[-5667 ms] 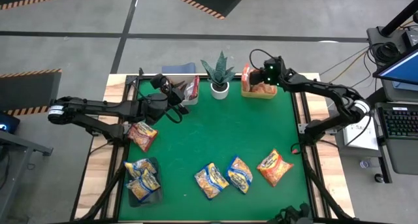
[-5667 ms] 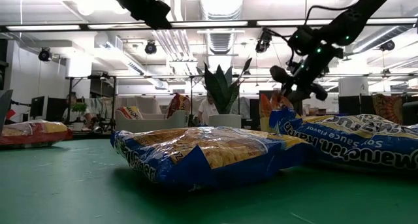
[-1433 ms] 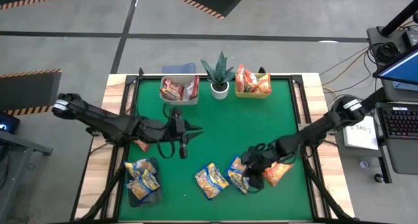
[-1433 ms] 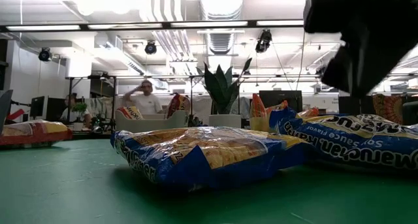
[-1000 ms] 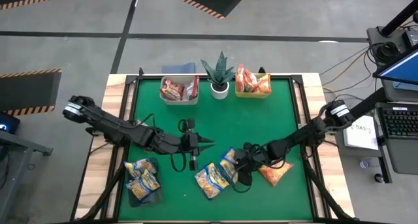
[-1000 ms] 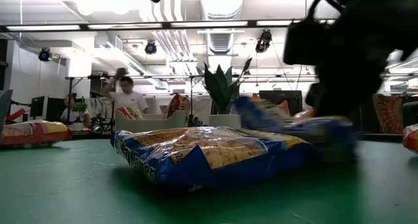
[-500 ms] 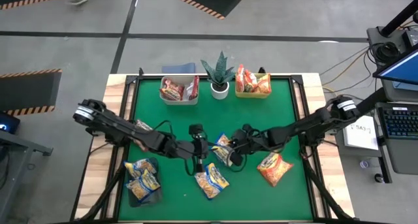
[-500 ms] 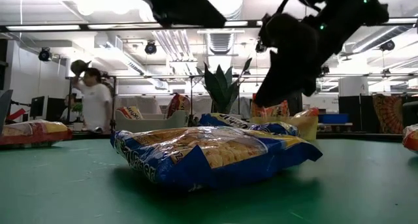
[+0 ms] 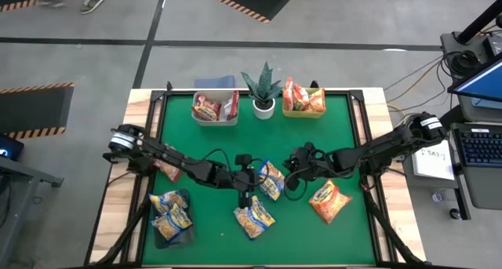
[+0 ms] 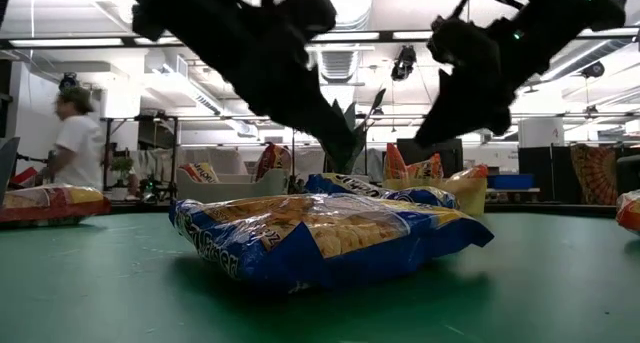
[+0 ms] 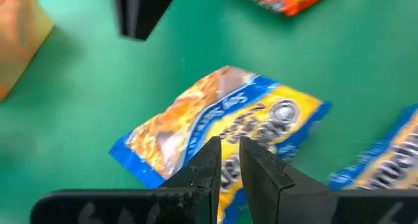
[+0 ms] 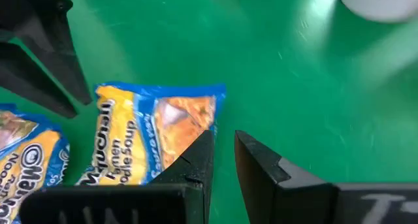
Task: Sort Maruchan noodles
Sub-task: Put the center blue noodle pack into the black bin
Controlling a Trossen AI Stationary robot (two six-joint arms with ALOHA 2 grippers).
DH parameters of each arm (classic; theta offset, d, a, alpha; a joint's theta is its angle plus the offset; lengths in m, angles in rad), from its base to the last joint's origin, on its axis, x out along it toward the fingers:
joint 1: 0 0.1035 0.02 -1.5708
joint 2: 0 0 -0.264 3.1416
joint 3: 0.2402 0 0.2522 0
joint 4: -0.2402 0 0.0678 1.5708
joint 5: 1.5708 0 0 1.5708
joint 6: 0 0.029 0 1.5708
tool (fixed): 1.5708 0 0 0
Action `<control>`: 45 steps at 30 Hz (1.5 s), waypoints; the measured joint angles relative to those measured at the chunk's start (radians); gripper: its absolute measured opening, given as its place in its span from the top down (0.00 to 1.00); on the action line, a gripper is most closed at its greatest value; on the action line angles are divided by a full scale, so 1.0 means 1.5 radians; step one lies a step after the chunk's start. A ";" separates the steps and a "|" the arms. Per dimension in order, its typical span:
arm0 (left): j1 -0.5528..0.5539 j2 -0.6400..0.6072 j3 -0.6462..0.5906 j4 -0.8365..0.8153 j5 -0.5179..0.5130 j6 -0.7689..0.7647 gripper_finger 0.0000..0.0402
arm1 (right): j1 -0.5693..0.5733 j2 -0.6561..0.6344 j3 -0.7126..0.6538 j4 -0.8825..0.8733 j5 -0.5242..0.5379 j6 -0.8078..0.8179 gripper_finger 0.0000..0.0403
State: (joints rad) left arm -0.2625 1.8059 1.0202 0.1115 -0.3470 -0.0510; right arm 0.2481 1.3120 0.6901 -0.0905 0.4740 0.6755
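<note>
Tools first: the left tool (image 9: 245, 184) now hovers with its fingers nearly together over the yellow-blue packet (image 9: 271, 179) at mid-tabletop (image 9: 314, 136), while the right tool (image 9: 296, 164), fingers narrowly parted and empty, has let that packet go and backed off just beside it. That packet lies on the tabletop. A second yellow-blue packet (image 9: 253, 216) lies nearer, the orange-red packet (image 9: 329, 201) to the right. Farther off, the grey bin (image 9: 214, 109) and yellow bin (image 9: 307, 101) flank the plant (image 9: 263, 89).
</note>
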 joint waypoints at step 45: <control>0.046 0.030 -0.035 -0.056 0.057 -0.093 0.90 | -0.029 0.123 -0.058 0.242 -0.183 0.166 0.18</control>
State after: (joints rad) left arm -0.1934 1.8511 0.9679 0.0269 -0.2615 -0.1911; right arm 0.2051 1.4969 0.6025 0.2719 0.1996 0.9251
